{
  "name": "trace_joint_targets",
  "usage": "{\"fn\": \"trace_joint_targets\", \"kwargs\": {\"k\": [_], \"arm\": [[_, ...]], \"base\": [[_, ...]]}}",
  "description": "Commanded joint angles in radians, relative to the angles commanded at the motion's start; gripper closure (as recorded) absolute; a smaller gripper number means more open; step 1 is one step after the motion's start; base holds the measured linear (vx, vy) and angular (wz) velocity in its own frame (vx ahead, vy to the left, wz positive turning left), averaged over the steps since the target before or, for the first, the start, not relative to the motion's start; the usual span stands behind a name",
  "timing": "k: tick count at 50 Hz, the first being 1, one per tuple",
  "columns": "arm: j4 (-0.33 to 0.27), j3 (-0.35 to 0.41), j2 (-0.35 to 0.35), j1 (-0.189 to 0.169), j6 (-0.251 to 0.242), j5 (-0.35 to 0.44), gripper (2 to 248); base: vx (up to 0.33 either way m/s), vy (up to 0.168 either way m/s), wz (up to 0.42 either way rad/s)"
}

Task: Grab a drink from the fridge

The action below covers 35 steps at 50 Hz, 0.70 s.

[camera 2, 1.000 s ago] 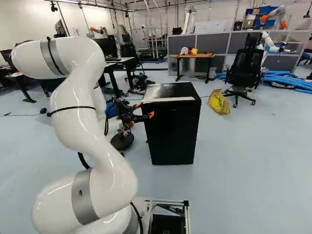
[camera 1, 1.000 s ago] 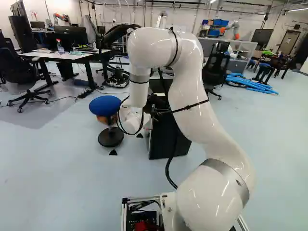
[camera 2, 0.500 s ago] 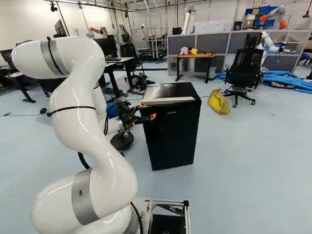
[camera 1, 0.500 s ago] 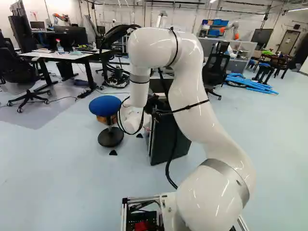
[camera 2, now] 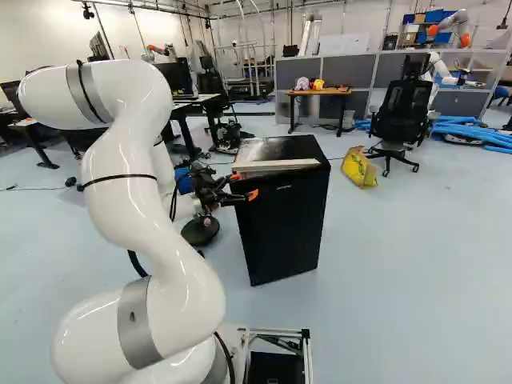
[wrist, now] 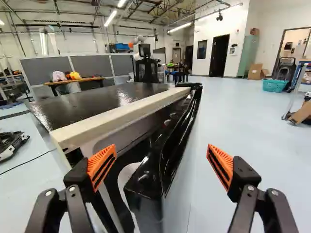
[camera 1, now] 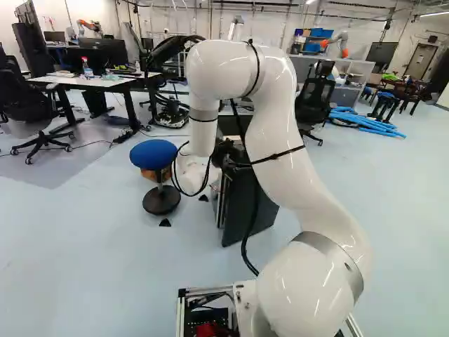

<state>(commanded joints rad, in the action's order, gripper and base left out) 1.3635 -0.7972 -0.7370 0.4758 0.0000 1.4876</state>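
Pale print too small to read is showing on the door [camera 2: 280,232] of the black fridge [camera 2: 290,148], and dark markings are showing on the yellow bag [camera 2: 359,166] beyond it. The fridge is standing just ahead of the claw [camera 2: 243,186], which is gaping wide, its orange-padded fingers standing well apart, while the door is hanging ajar, its near upper edge reaching between them.

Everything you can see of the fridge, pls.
The fridge is an upright black box on the floor, its top glossy, with a pale strip along the top front edge. The door stands ajar, its inner side black and moulded. The open gripper straddles the door's edge, one finger on each side; whether either touches, I cannot tell.
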Motion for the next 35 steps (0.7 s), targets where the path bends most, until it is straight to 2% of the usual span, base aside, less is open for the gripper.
{"fn": "trace_joint_targets", "kwargs": {"k": [35], "arm": [[0.107,0.071,0.031,0.021,0.0,0.022,3]], "base": [[0.0,0.0,0.0]]}}
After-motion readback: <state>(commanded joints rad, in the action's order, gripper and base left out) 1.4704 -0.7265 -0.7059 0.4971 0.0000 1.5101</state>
